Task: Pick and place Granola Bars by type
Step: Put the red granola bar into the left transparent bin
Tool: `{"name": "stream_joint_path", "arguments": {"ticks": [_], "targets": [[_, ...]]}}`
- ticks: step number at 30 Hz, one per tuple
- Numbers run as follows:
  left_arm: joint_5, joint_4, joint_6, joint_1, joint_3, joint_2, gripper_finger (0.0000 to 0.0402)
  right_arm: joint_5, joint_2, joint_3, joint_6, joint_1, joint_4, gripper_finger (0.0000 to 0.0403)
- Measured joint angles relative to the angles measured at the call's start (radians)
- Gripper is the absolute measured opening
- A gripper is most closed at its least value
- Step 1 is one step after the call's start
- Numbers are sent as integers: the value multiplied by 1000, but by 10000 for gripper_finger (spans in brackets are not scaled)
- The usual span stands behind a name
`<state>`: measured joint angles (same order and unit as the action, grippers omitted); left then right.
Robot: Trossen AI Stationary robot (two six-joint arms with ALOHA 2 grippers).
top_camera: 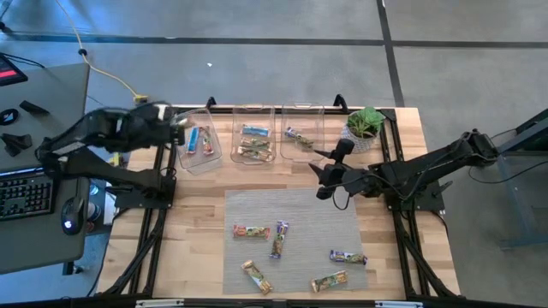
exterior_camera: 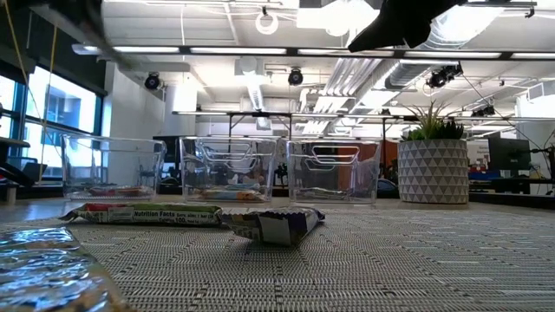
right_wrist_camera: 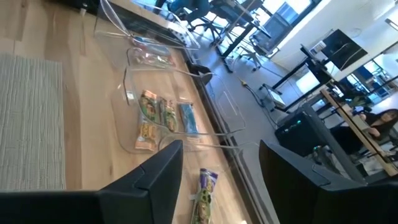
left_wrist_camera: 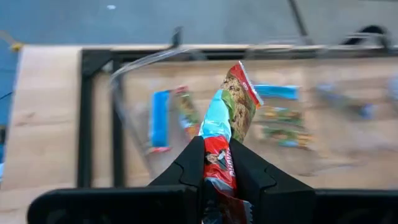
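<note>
My left gripper (left_wrist_camera: 219, 180) is shut on a granola bar (left_wrist_camera: 227, 118) with a red, blue and green wrapper, and it hangs at the left bin's (top_camera: 199, 141) left rim. That bin holds a blue bar (left_wrist_camera: 160, 118) and one more. My right gripper (top_camera: 330, 175) stands open and empty above the table, near the right bin (top_camera: 301, 133). Several bars lie flat on the grey mat (top_camera: 291, 214), among them one (top_camera: 251, 231) at its left and one (top_camera: 348, 257) at its right. My left gripper pinches the bar's red end (left_wrist_camera: 217, 165) between its two fingers (left_wrist_camera: 186, 168). The fingers slant down from the table's left and lie along the bar. The rest of the bar sticks out past the fingertips, lifted clear, over the left bin's rim.
Three clear bins stand in a row at the table's far edge; the middle one (top_camera: 254, 137) holds green and blue bars. A potted plant (top_camera: 364, 128) stands at the far right. A desk with a keyboard (top_camera: 26, 197) lies left of the table.
</note>
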<state>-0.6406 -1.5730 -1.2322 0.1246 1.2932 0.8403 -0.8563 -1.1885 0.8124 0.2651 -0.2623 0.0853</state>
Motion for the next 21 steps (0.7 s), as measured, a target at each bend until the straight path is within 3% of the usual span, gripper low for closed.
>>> {"name": "stream_joint_path", "arguments": {"ticks": [5, 12, 16, 21], "targets": [[2, 43, -64, 0, -270, -121, 42, 0, 0, 0, -3, 0, 0, 197], [2, 414, 39, 0, -578, -171, 52, 4, 0, 0, -3, 1, 0, 197], [-37, 491, 29, 0, -671, -141, 88, 63, 0, 0, -3, 1, -1, 196], [-99, 496, -56, 1, -702, -101, 135, 141, 0, 0, -1, 1, -5, 195]]}}
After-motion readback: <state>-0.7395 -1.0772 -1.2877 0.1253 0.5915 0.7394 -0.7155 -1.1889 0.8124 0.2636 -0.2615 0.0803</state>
